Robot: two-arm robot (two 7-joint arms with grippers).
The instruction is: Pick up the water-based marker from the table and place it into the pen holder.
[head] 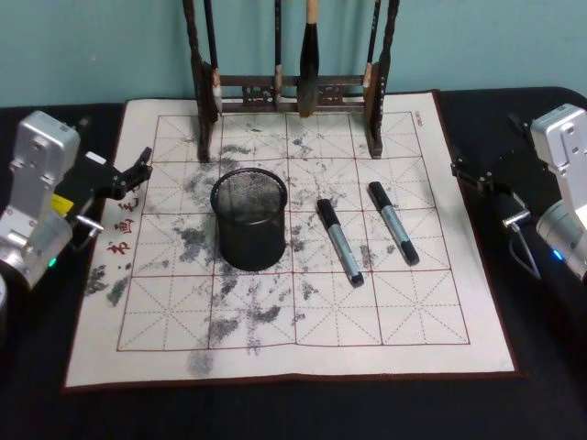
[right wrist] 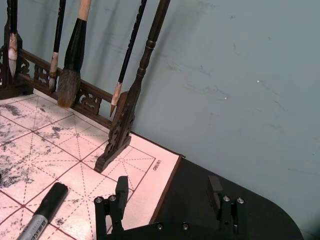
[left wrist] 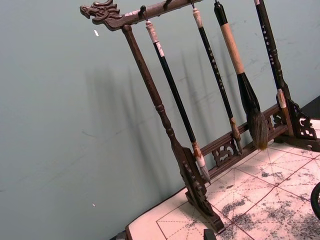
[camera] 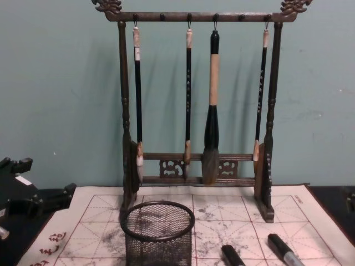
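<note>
The black wire-mesh pen holder (head: pixel 248 220) stands upright on the cream mat (head: pixel 303 321), left of centre, and is nearest in the chest view (camera: pixel 158 235). Two water-based markers with black caps and grey barrels lie to its right, one close (head: pixel 339 241) and one farther right (head: pixel 393 222). The farther marker's capped end (right wrist: pixel 42 215) lies to the left of my right gripper (right wrist: pixel 168 186), which is open at the mat's right edge (head: pixel 459 168). My left gripper (head: pixel 138 170) is open at the mat's left edge, beside the red characters. Neither gripper touches anything.
A tall dark wooden brush rack (head: pixel 293 92) with several hanging brushes stands along the mat's far edge before a teal wall. The dark table top (head: pixel 275 412) borders the mat on the left, right and near sides. Grey ink blotches mark the mat.
</note>
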